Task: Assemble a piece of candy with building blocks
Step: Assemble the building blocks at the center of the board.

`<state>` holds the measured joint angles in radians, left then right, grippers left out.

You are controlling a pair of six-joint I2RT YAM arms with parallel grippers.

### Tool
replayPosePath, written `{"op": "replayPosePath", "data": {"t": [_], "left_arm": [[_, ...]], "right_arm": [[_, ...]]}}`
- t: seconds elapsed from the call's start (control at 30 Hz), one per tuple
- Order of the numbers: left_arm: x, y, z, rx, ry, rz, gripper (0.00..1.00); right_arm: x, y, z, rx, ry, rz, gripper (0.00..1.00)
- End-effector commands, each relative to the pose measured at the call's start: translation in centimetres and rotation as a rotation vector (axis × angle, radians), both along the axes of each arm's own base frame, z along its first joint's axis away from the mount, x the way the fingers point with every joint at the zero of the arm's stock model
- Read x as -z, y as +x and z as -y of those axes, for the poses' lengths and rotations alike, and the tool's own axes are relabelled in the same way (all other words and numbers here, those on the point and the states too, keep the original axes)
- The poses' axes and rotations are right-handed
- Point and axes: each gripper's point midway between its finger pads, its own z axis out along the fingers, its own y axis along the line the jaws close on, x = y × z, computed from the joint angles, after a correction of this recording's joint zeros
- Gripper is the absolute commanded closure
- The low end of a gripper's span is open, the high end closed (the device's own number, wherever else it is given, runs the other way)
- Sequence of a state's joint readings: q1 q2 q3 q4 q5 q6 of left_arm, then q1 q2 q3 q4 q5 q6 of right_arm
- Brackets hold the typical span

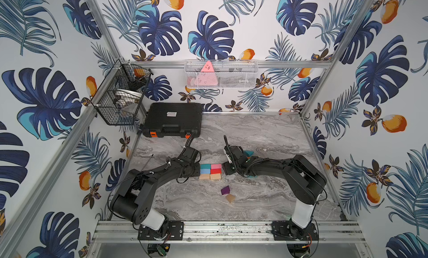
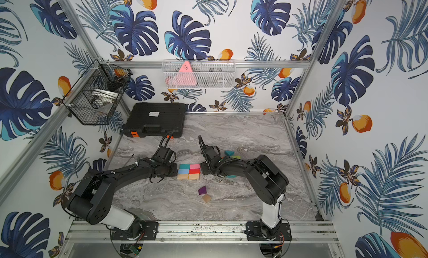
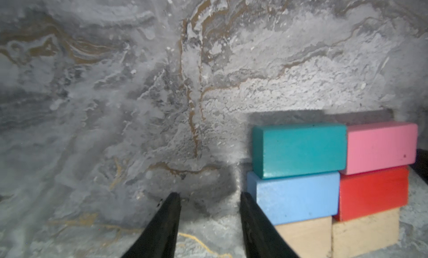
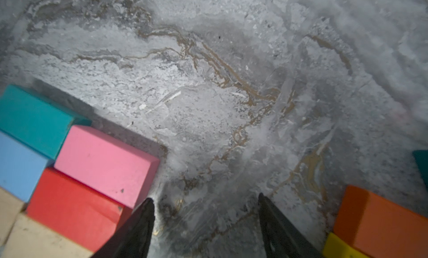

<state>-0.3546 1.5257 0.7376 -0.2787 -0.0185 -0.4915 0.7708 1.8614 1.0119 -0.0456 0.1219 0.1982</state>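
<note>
Both top views: six-block rectangle point(image 1: 210, 172) sits between left gripper point(image 3: 210, 194) and right gripper point(image 4: 205, 197), both spread and empty. Candy's body looks done; purple block point(image 1: 225, 190) and loose plain wood block point(image 1: 230, 198), lying apart, not yet added.

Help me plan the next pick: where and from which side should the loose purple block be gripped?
Come from straight above and pinch the purple block across its middle, on the opposite sides left free by the plain wood block, which sits close against its near corner. It lies low, so a sideways approach would probably shove both.
</note>
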Motion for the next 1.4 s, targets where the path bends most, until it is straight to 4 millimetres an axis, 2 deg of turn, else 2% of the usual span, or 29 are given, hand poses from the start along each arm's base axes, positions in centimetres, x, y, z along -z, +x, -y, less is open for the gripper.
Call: {"op": "replayPosePath", "data": {"t": [0.0, 0.43, 0.83, 0.97, 1.23, 1.37], "left_arm": [[0.0, 0.3, 0.5, 0.021, -0.019, 0.009, 0.52], [0.9, 0.2, 1.0, 0.031, -0.04, -0.012, 0.53], [-0.1, 0.2, -0.7, -0.019, 0.026, 0.022, 0.49], [-0.2, 0.7, -0.2, -0.015, 0.015, 0.019, 0.49], [-1.6, -1.3, -1.2, -0.051, 0.002, 0.036, 0.49], [-1.6, -2.4, -1.3, -0.068, -0.021, 0.027, 0.49]], "right_arm": [[1.3, -1.1, 0.5, -0.012, -0.032, -0.063, 0.27], [1.8, -1.4, 0.4, -0.025, -0.027, -0.076, 0.27], [1.1, -1.1, 1.3, 0.002, -0.035, -0.047, 0.27], [0.9, -1.1, 1.4, 0.005, -0.042, -0.04, 0.27], [-0.9, -1.8, 1.4, 0.007, 0.001, -0.042, 0.27], [-1.1, -2.4, 1.5, 0.003, 0.019, -0.052, 0.27]]}}
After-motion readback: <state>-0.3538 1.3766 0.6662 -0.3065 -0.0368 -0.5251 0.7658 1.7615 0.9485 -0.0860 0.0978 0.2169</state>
